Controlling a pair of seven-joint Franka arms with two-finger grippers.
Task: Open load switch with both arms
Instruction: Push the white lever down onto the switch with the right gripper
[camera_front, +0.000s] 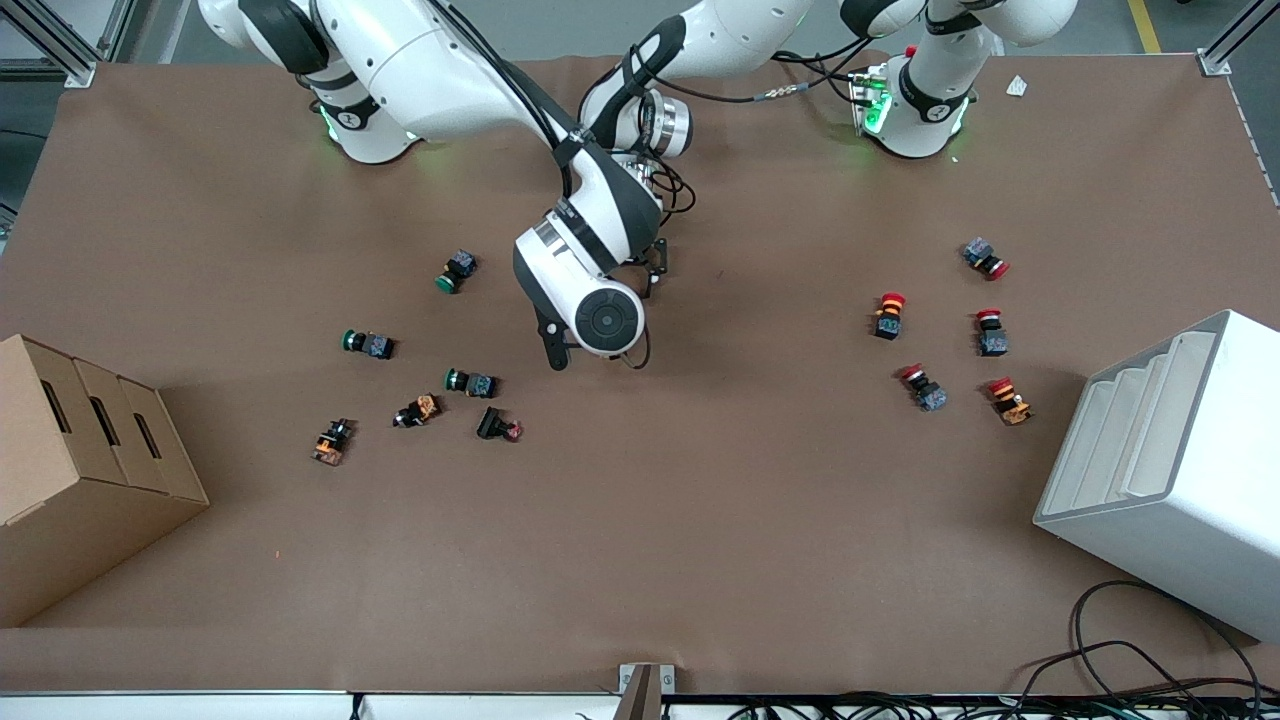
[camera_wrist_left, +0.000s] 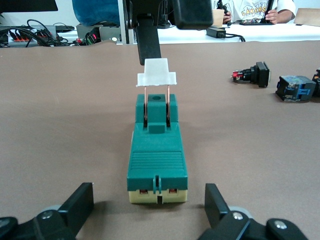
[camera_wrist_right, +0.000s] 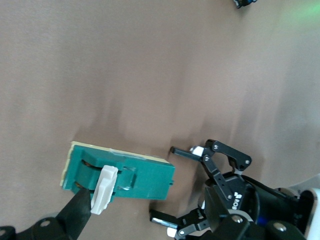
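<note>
The load switch is a dark-green block on a cream base, lying on the brown table in the left wrist view. Its white lever stands raised on two copper blades. My left gripper is open, one finger on each side of the switch's end opposite the lever, not touching it. The right gripper is open, and is held above the lever, not touching it. In the front view the right arm's hand hides the switch. The left gripper also shows in the right wrist view.
Green-capped push buttons lie scattered toward the right arm's end, red-capped ones toward the left arm's end. A cardboard box stands at one table end and a white slotted rack at the other.
</note>
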